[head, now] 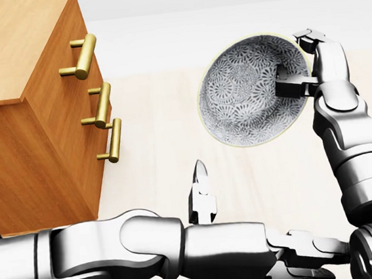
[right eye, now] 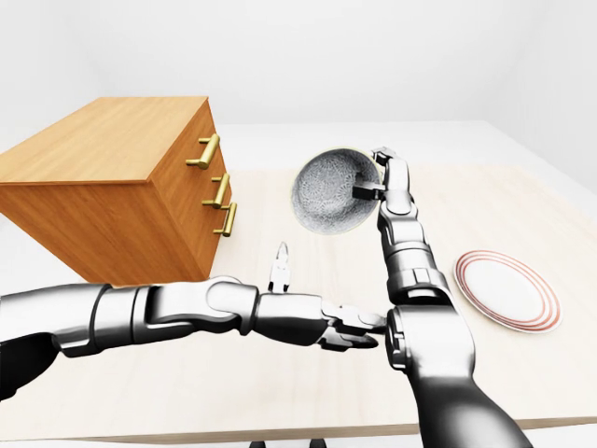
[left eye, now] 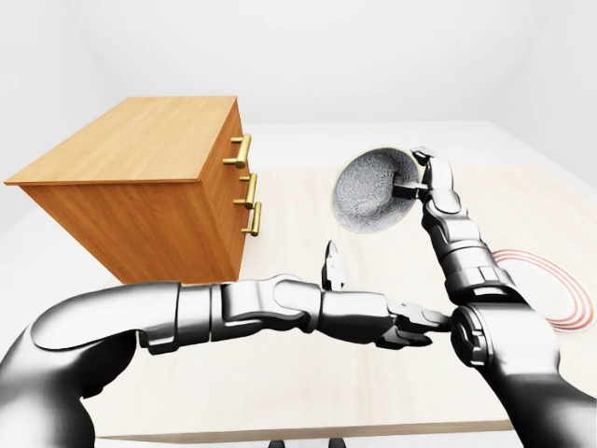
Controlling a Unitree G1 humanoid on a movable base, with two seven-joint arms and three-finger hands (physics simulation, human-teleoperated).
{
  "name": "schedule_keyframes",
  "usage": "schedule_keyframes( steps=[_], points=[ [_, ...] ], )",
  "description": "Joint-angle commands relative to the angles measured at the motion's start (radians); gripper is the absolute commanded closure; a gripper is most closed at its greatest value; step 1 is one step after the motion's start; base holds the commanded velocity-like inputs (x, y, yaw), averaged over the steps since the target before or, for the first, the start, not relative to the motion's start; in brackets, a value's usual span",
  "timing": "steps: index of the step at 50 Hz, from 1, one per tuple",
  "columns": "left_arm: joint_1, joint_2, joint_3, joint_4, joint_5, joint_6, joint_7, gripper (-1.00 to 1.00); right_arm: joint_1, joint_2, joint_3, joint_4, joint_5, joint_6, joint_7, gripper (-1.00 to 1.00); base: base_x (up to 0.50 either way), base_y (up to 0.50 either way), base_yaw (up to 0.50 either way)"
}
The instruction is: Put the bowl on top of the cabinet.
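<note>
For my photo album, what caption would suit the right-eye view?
Right hand lifts a patterned bowl beside the wooden cabinet; a red-rimmed plate waits on the table.

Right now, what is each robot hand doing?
Left hand: open, holding nothing, its fingers near the right arm.
Right hand: closed, holding the patterned bowl by its rim.

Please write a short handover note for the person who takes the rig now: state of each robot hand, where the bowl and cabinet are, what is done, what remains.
Right robot hand: shut on the bowl, held in the air, tilted on its side, inside facing the camera.
Left robot hand: holds nothing; its arm lies across the bottom of the head view, one finger sticking up.
Cabinet: stands on the table at the view's left, top bare.
Plate: on the table at right, not involved.
Done: bowl lifted.
Left: carry it left over the cabinet, level it, set it down, release.
</note>
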Motion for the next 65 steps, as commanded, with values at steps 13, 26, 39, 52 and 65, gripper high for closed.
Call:
schedule_keyframes(
  steps=[13,26,39,52,65],
  points=[
    [-0.111,0.044,-0.138,0.013,0.052,0.042,0.012,-1.00,-0.009,-0.006,-0.014,0.009,0.024,0.000,-0.021,1.00,0.00,0.00,0.00],
    [-0.101,0.076,0.160,0.032,0.052,-0.032,0.134,-1.00,0.016,-0.006,-0.014,0.020,0.017,0.000,-0.020,1.00,0.00,0.00,0.00],
    [-0.137,0.072,0.199,0.117,0.052,-0.019,0.201,-1.00,0.031,-0.009,-0.014,0.012,0.015,0.000,-0.013,1.00,0.00,0.00,0.00],
    [-0.126,0.069,0.169,0.148,0.052,0.009,0.201,-1.00,0.048,-0.016,-0.017,-0.010,0.013,0.000,-0.009,1.00,0.00,0.00,0.00],
    [-0.145,-0.016,0.183,0.454,0.052,0.042,0.201,-1.00,0.078,-0.018,-0.021,-0.104,0.020,0.000,-0.001,1.00,0.00,0.00,0.00]
  ],
)
